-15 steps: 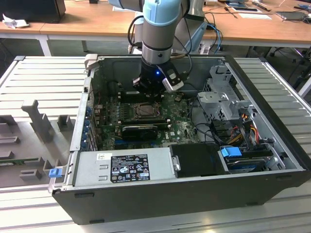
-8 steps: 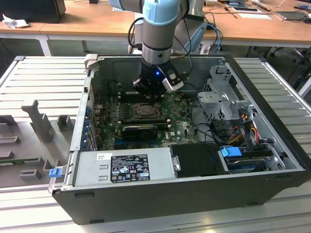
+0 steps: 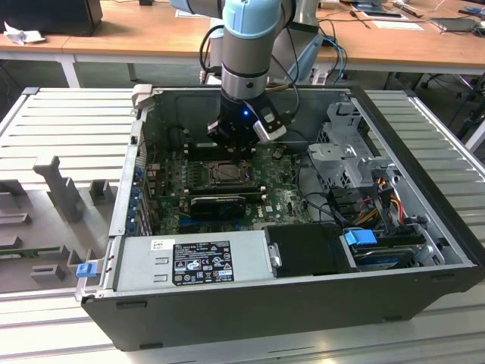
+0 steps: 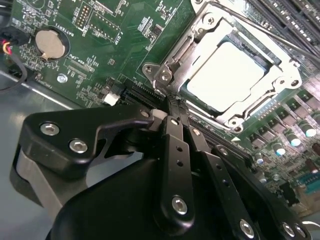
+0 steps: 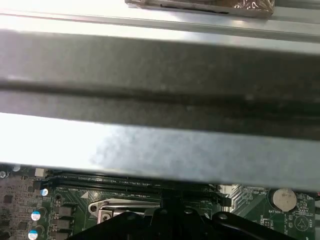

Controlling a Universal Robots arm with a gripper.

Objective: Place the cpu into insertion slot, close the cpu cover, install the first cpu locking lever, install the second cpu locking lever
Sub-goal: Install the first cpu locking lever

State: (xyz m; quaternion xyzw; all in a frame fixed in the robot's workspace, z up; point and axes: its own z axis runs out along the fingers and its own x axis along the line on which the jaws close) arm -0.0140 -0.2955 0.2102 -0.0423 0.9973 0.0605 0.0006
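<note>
Here, in the exterior view, the arm is reaching down into the open computer case (image 3: 424,227), and its gripper (image 3: 233,139) is hanging just above the far edge of the insertion slot (image 3: 225,174) on the green motherboard (image 3: 284,199). A long black card (image 3: 217,205) is lying just on the near side of the socket, and a grey power supply (image 3: 193,260) is sitting along the case's near wall.

In the second wrist view, the gripper (image 4: 175,107) is showing its two black fingers (image 4: 172,145) pressed together, pinched to a narrow point with nothing between them. The tips are sitting at the corner of the insertion slot (image 4: 165,75), beside a black expansion slot. The cpu (image 4: 225,75) is lying flat inside the socket, its pale top glaring in the light, and the cpu cover (image 4: 280,62) is lying down over it, framing it with its metal window. A round coin battery (image 4: 50,42) is sitting well apart on the board.

In the first wrist view, the case's grey wall (image 5: 160,100) is taking up most of the picture, with the socket's metal rim (image 5: 107,207) and the coin battery (image 5: 285,198) peeking out below it.
</note>
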